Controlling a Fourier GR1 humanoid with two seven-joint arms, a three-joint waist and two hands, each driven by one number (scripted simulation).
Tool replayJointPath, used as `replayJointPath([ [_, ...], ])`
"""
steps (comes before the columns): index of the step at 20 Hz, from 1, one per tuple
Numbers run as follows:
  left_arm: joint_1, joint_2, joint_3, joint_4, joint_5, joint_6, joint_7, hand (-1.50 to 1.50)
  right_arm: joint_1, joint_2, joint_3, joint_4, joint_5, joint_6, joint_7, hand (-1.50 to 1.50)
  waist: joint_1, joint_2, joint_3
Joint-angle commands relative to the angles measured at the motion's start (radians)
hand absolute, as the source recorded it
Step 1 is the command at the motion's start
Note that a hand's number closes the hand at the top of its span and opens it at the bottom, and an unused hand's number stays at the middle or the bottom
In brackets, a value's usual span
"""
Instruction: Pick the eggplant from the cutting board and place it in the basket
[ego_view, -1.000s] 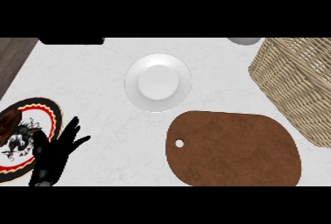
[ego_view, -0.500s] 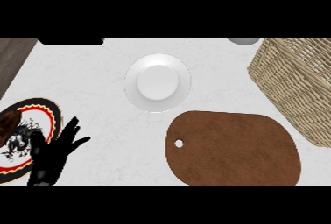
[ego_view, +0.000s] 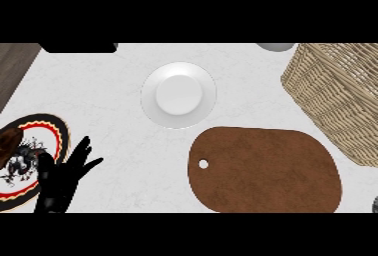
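Lying bare: brown oval cutting board (ego_view: 264, 170), hole at left end.

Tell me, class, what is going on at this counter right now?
Nothing is being handled at this moment. The robot's left hand rests open at the lower left, fingers up, beside a patterned plate. The brown cutting board lies bare, with no eggplant visible on it. A wicker basket stands at the right and a white plate sits near the middle. The right hand is out of view, and the eggplant cannot be seen anywhere.
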Motion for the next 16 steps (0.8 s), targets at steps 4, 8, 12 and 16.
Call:
replayJointPath([
  [4,0.010,-0.003,0.011,0.095,0.014,-0.034,0.014,0.00,0.102,0.008,0.052,-0.050,0.015,0.144,0.039,-1.50,-0.012,0.005,-0.010],
  [8,0.028,-0.013,-0.009,0.030,-0.023,0.000,0.050,0.00,0.149,0.017,0.088,-0.197,0.002,0.202,0.061,-1.50,-0.013,0.002,-0.009],
  [12,-0.002,-0.039,-0.020,0.076,-0.040,0.003,0.039,0.00,0.204,0.043,0.106,-0.280,-0.005,0.134,0.058,-1.50,-0.009,0.005,-0.009],
  [16,0.014,-0.004,0.035,0.072,0.000,-0.032,0.024,0.00,0.244,0.029,0.066,-0.434,-0.031,0.157,0.089,-1.50,-0.014,0.003,-0.010],
])
